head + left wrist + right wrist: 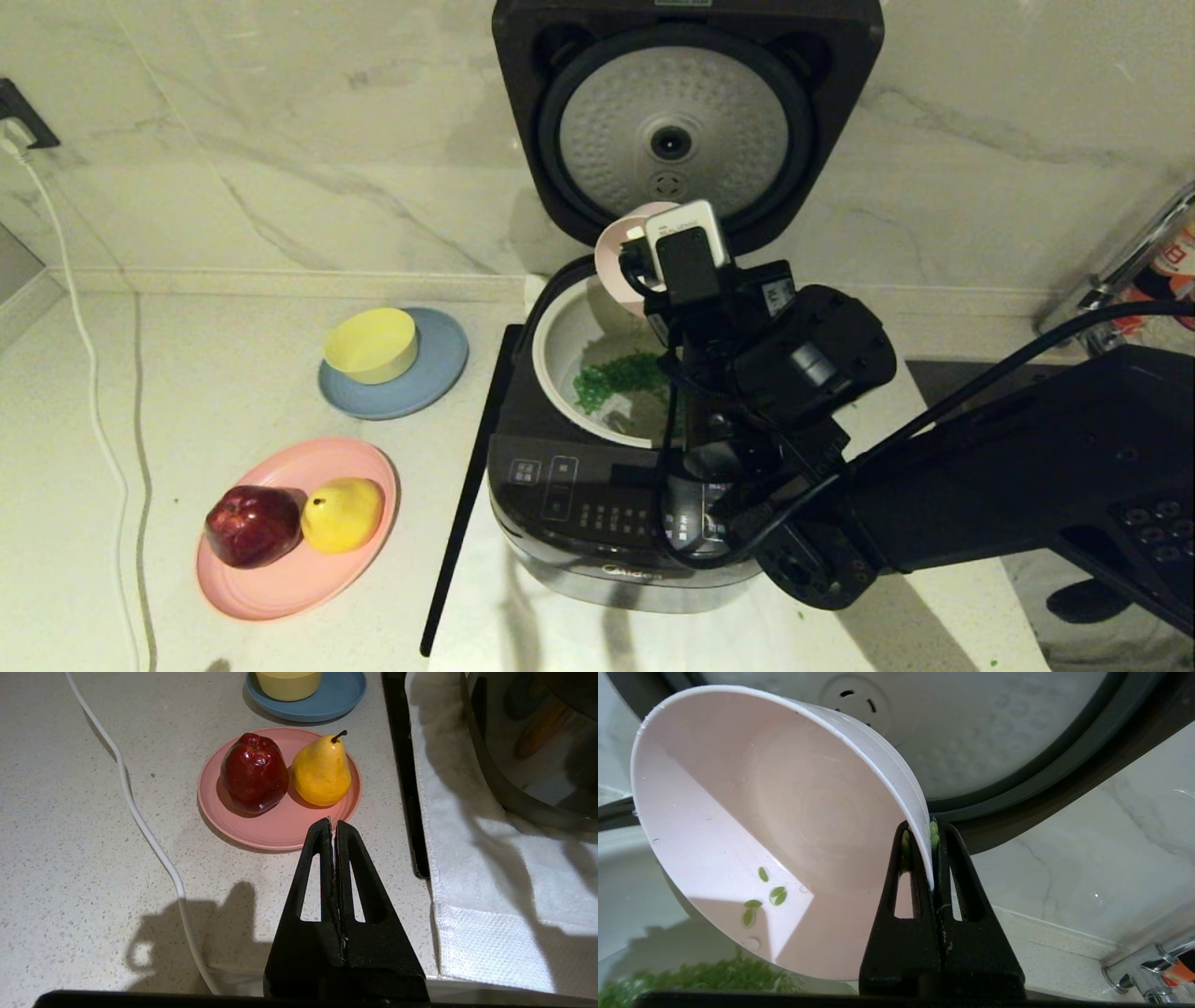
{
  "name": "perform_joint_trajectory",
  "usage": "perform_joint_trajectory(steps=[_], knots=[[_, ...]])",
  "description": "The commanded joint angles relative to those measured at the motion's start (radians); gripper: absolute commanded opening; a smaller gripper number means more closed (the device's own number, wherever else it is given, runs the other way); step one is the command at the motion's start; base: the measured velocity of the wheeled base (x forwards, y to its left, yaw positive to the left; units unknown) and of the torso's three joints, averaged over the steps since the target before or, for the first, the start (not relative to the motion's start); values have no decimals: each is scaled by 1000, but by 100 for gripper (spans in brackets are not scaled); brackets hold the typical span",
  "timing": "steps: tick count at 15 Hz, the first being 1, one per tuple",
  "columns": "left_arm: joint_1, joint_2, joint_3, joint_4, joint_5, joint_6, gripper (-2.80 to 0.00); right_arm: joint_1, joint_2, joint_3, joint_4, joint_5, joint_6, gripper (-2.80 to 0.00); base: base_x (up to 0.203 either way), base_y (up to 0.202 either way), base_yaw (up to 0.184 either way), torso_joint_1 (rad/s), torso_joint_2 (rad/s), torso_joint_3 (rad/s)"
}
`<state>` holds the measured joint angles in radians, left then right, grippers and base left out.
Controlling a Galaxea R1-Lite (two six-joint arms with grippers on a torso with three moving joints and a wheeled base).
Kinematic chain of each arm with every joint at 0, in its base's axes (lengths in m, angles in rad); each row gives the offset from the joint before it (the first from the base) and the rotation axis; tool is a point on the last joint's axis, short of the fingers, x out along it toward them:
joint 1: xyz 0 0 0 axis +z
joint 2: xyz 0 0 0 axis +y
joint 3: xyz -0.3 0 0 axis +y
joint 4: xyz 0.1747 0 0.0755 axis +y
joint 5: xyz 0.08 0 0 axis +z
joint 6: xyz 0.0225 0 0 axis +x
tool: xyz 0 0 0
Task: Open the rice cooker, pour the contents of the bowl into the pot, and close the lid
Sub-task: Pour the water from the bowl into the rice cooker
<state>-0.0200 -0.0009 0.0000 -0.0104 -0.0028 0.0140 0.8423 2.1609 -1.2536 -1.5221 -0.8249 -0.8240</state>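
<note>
The right arm [980,467] reaches in from the desk's right front, and its right tool [930,849] is clamped on the rim of the bowl [775,826], holding it steeply tipped above the pot [560,345]. A few green bits cling inside the bowl; most of the contents [621,373] lie heaped in the pot. The rice cooker [579,504] stands on a white cloth [490,882] near the desk's front edge, its lid [686,121] raised upright against the back wall. The left tool [334,833], fingers pressed together and holding nothing, hangs over the desk near its front left, just short of a pink plate [275,830] carrying a red apple [254,772] and a yellow pear [322,770]. Farther back, a yellow bowl [371,345] sits on a blue plate [439,373].
</note>
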Motion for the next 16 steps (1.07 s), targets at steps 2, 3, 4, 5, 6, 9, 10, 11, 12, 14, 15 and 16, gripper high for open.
perform_joint_trajectory(steps=[2,3,4,5,6,9,10,11,12,14,15,16], knots=[[0,-1,8,0,0,0,-280,9,-7,10,-8,-7,-4,-280,0,0,0,0,0,0],[0,-1,8,0,0,0,-280,11,-7,10,-8,-7,-3,-280,0,0,0,0,0,0],[0,-1,8,0,0,0,-280,11,-7,10,-8,-5,-3,-280,0,0,0,0,0,0],[0,-1,8,0,0,0,-280,11,-7,12,-8,-5,-4,-280,0,0,0,0,0,0],[0,-1,8,0,0,0,-280,11,-6,20,-8,-3,-3,-280,0,0,0,0,0,0],[0,-1,8,0,0,0,-280,23,-7,34,-8,-2,31,-280,0,0,0,0,0,0],[0,-1,8,0,0,0,-280,23,-6,34,-8,-3,33,-280,0,0,0,0,0,0],[0,-1,8,0,0,0,-280,23,-4,36,-8,-3,46,-280,0,0,0,0,0,0],[0,-1,8,0,0,0,-280,23,3,44,-8,-2,53,-280,0,0,0,0,0,0],[0,-1,8,0,0,0,-280,21,-4,52,-8,-2,56,-280,0,0,0,0,0,0],[0,-1,8,0,0,0,-280,20,-17,46,-8,-3,52,-280,0,0,0,0,0,0],[0,-1,8,0,0,0,-280,20,-29,42,-8,-5,49,-280,0,0,0,0,0,0]])
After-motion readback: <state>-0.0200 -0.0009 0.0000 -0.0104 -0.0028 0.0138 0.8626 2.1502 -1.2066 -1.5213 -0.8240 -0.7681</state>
